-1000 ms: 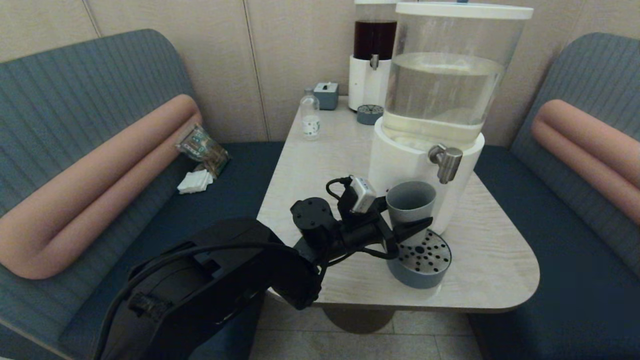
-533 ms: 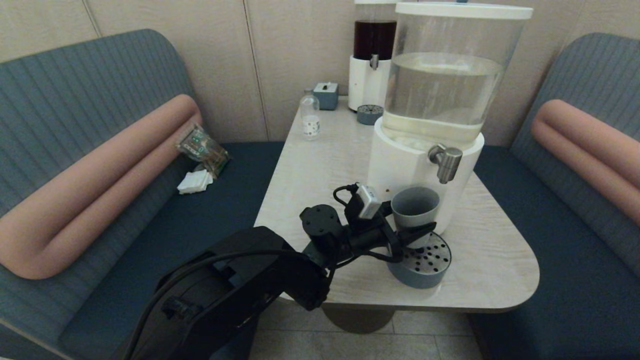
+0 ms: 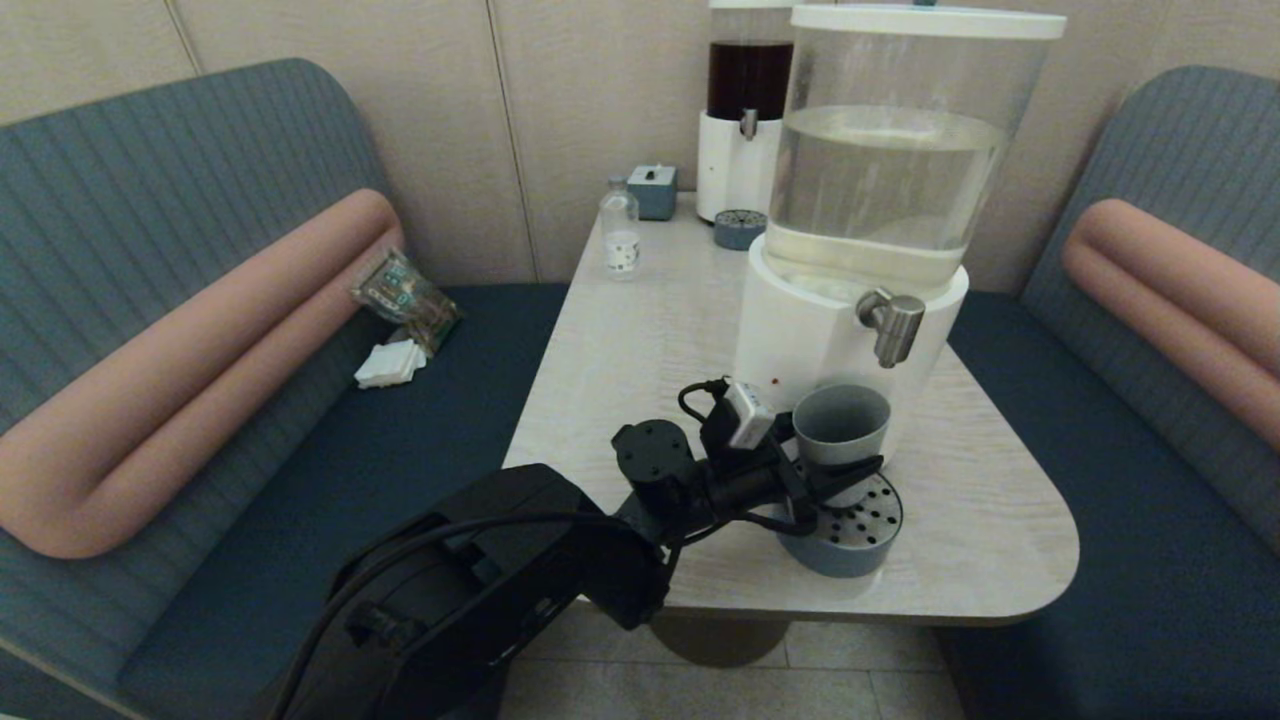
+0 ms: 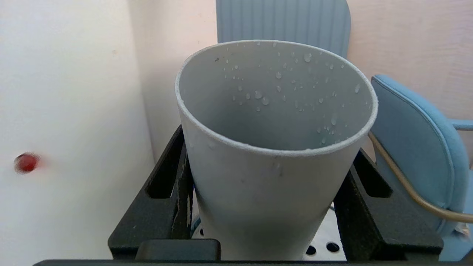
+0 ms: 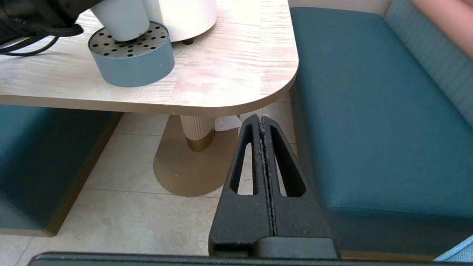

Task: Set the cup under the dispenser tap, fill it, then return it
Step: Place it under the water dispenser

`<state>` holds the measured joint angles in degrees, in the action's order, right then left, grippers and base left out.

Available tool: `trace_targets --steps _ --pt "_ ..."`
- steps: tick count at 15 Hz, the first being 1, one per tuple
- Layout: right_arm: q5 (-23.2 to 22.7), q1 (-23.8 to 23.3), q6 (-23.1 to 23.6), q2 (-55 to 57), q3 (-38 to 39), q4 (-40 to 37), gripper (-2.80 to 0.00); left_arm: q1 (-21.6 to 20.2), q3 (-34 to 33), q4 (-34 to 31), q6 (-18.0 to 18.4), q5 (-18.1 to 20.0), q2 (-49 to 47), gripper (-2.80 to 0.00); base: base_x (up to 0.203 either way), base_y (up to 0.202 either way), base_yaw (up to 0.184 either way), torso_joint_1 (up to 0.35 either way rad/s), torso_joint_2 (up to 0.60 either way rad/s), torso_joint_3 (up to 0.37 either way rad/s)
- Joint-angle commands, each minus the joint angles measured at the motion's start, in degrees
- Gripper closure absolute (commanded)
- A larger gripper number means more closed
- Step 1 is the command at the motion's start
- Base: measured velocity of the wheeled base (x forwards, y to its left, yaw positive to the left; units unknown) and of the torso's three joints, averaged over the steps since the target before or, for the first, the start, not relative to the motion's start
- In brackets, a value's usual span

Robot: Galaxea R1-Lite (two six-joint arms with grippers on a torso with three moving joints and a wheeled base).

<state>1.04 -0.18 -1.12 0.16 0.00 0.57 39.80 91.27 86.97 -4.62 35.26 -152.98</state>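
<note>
Right of centre in the head view, the left claw [image 3: 835,478] is clamped on the cup [image 3: 840,440], one black finger [image 4: 162,207] pressed to each side of the grey-blue tumbler, as the left wrist view shows from close behind. The cup stands upright over the round grey-blue drip tray [image 3: 845,530] with its perforated metal top; from the right wrist view its base [image 5: 122,20] appears to sit on or just above the perforated plate, and I cannot tell which. Water droplets cling to the cup's inner wall [image 4: 281,88]. The dispenser tap [image 3: 893,322], a stubby silver spout, juts from the white base of the big clear-tank dispenser [image 3: 880,180] above and slightly right of the cup's mouth in the head view. All of this sits near the front right corner of the pale wood-grain table [image 3: 640,340]. At the far end of the table stand a smaller dispenser of dark red liquid [image 3: 745,110], a small clear bottle [image 3: 620,235] and a little grey box [image 3: 653,190]. The right claw [image 5: 263,122] hangs low beside the table, over the floor and the blue bench seat [image 5: 369,111], its fingers pressed together on nothing
</note>
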Motion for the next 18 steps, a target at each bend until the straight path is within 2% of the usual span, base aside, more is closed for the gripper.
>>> trace_targets --steps 1,3,4,14,16,18 --pt "0.01 0.01 -0.02 0.02 0.00 0.00 0.00 0.26 2.44 -0.18 -0.04 0.20 -1.08 0.00 0.000 0.000 0.000 0.000 0.00 0.000" --pt "0.01 0.01 -0.02 0.02 0.00 0.01 0.00 0.54 2.42 -0.36 0.05 0.25 -1.13 0.00 0.000 0.000 0.000 0.000 0.00 0.000" --pt "0.01 0.01 -0.02 0.02 0.00 -0.02 0.00 0.79 2.47 -0.34 -0.04 0.18 -1.26 -2.80 0.000 0.000 0.000 0.000 0.00 0.000" --pt "0.01 0.01 -0.02 0.02 0.00 0.00 0.00 0.89 1.35 0.50 0.19 -0.01 0.26 -2.80 0.000 0.000 0.000 0.000 0.00 0.000" --pt "0.08 0.01 -0.02 0.02 0.00 0.02 0.00 0.76 -2.51 0.67 0.22 -0.01 3.15 -2.80 0.000 0.000 0.000 0.000 0.00 0.000" --pt "0.10 0.01 -0.02 0.02 0.00 0.04 0.00 0.51 -9.29 0.69 0.27 0.06 6.91 -2.80 0.000 0.000 0.000 0.000 0.00 0.000"
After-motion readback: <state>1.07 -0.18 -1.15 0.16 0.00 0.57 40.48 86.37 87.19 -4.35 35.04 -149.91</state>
